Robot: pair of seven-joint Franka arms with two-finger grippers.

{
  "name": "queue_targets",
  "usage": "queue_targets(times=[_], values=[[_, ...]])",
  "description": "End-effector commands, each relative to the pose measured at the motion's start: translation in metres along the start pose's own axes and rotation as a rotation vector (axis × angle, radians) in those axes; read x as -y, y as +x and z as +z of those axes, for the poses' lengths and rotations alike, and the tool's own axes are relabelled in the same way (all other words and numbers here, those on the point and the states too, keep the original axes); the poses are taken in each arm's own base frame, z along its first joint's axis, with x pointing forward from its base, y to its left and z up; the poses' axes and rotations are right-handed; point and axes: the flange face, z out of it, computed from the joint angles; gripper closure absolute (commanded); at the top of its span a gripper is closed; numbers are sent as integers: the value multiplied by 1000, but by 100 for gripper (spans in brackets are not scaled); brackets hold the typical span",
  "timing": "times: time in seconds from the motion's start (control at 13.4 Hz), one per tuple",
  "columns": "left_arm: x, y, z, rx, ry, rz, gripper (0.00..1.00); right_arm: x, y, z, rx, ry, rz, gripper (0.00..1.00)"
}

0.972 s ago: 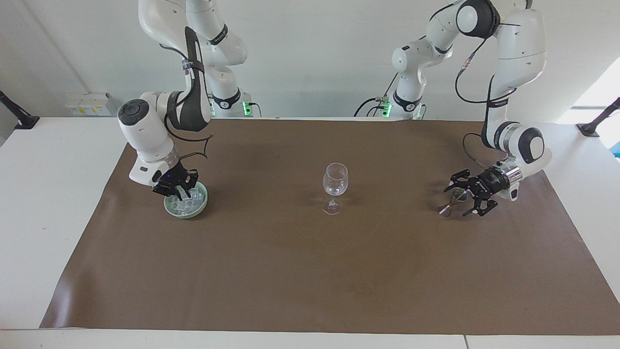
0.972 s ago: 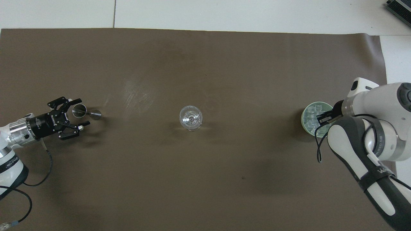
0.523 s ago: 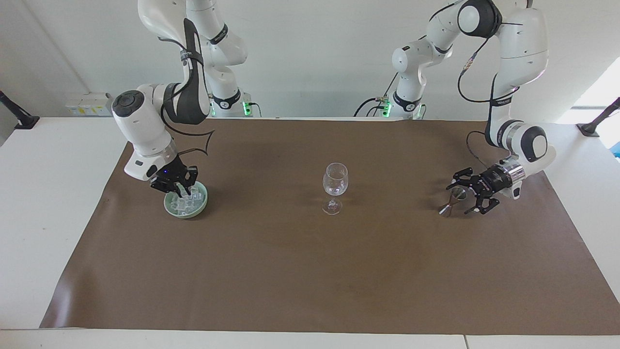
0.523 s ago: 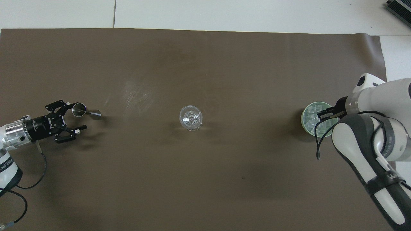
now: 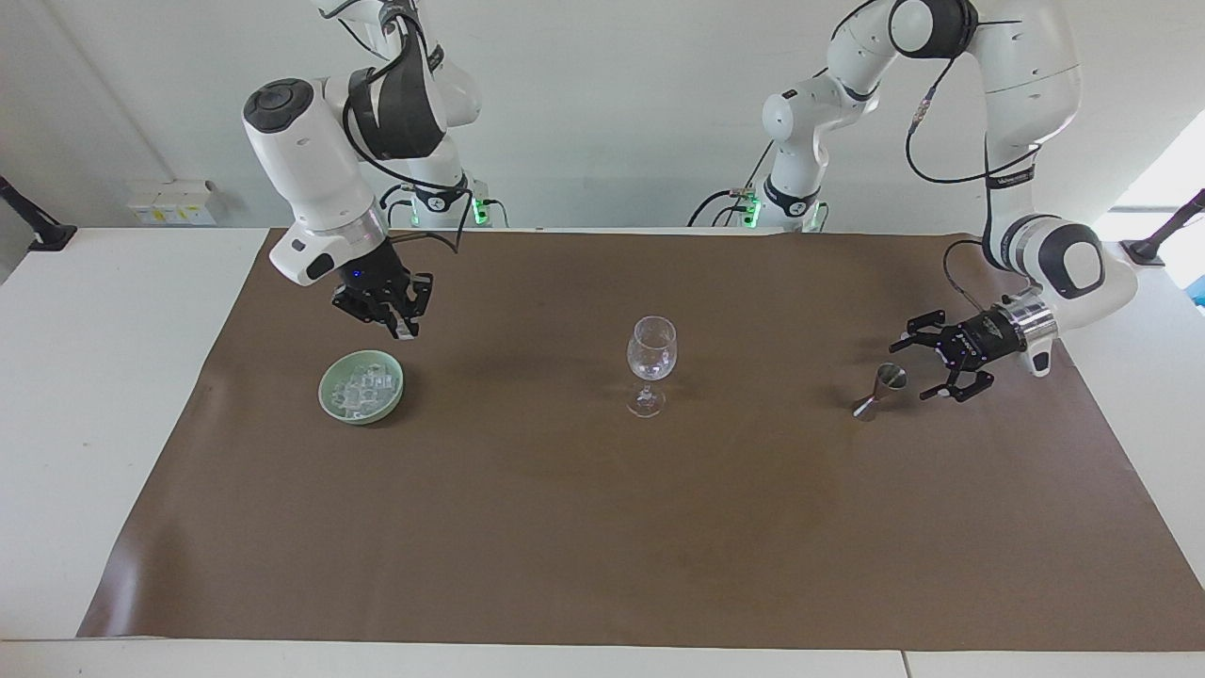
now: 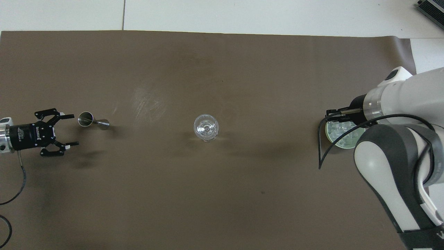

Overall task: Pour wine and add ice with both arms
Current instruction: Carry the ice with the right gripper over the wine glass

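A clear stemmed glass [image 5: 651, 350] stands mid-mat and also shows in the overhead view [image 6: 206, 127]. A pale green bowl [image 5: 327, 389] holds several ice cubes [image 5: 362, 388] toward the right arm's end. In the overhead view the right arm covers part of the bowl [image 6: 327, 130]. My right gripper [image 5: 403, 325] hangs in the air over the mat beside the bowl, shut on a small pale ice cube. It also shows in the overhead view [image 6: 331, 111]. My left gripper [image 5: 911, 372] is open and empty, low beside a small metal jigger [image 5: 888, 379] without touching it. Both also show in the overhead view, the gripper [image 6: 73, 129] and the jigger [image 6: 85, 118].
A brown mat [image 5: 602, 527] covers most of the white table. Black cables hang from both wrists. The arm bases stand at the robots' edge of the mat.
My right gripper has risen out of the bowl and shifted toward the glass. My left gripper has drawn back from the jigger toward its own end, still open.
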Motion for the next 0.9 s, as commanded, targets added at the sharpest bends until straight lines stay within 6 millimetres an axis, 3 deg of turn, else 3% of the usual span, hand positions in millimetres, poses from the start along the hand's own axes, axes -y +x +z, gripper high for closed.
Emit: queue_targets(times=[0.0, 0.3, 0.6, 0.82], values=[[-8, -26, -25, -95, 45, 79, 0, 57, -2, -5, -35, 38, 128, 100], [-10, -91, -41, -261, 111, 276, 0, 142, -18, -4, -120, 122, 287, 100], [-14, -151, -43, -358, 183, 435, 0, 199, -38, -5, -153, 202, 391, 100], [-20, -191, -29, -435, 256, 559, 0, 227, -45, 2, -159, 243, 426, 100]])
